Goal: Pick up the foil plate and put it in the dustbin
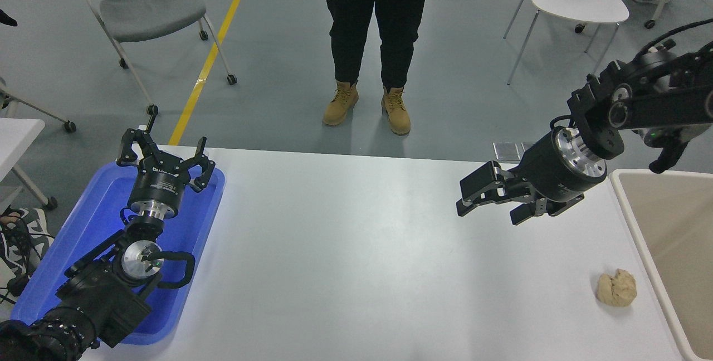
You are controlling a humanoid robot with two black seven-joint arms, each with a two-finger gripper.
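Note:
No foil plate shows anywhere in the head view. The dustbin [677,222], beige with a thick off-white rim, stands at the table's right edge, partly cut off by the picture. My right gripper [491,202] hangs above the table's right part, left of the dustbin, pointing left, open and empty. My left gripper [165,152] is parked open over the blue tray at the lower left.
A blue plastic tray [83,222] lies at the table's left edge under my left arm. A small tan lumpy ball [616,288] lies near the dustbin's rim. A person [374,43] in tan boots stands at the far side. Chairs stand on the floor behind.

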